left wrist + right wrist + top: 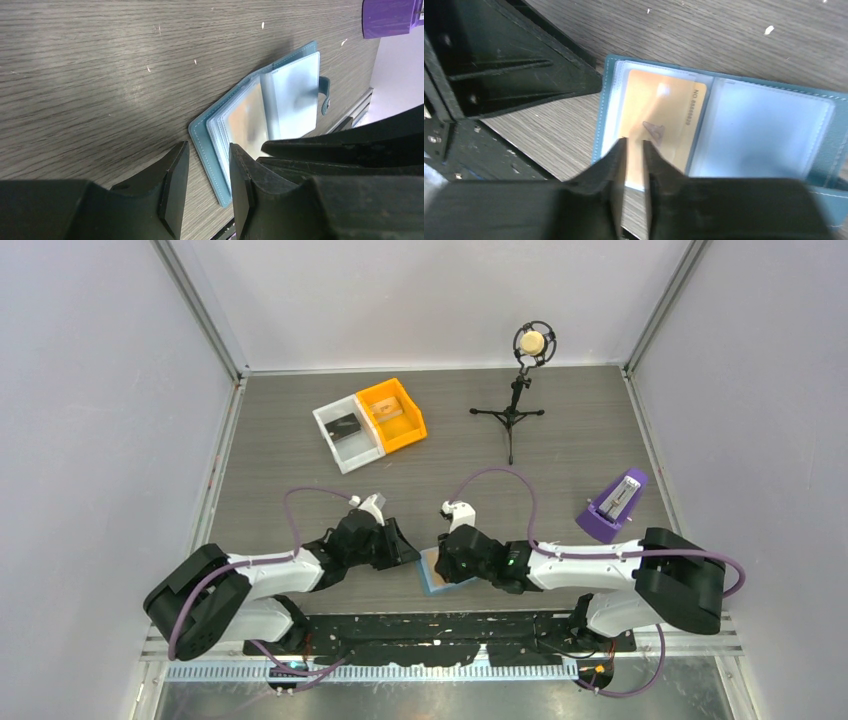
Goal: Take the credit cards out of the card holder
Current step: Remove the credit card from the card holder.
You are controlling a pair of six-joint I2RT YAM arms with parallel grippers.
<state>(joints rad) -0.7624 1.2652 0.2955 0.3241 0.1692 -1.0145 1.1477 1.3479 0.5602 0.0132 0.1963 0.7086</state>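
The light-blue card holder (436, 578) lies open and flat on the table near the front edge, between my two grippers. It also shows in the left wrist view (295, 95) and in the right wrist view (769, 120). The tan/gold card (664, 115) sits in its left clear pocket; the right pocket looks empty. My right gripper (635, 141) hovers over that card's near end, jaws a narrow slit apart with nothing between them. My left gripper (208, 145) is open and astride the holder's left cover edge. A black flat card-like thing (345, 426) lies in the white bin.
A white bin (325, 425) and an orange bin (415, 415) stand side by side at the back. A microphone on a tripod (515, 390) is at the back right. A purple wedge stand (612, 508) sits to the right. The black base plate (499, 55) runs along the front edge.
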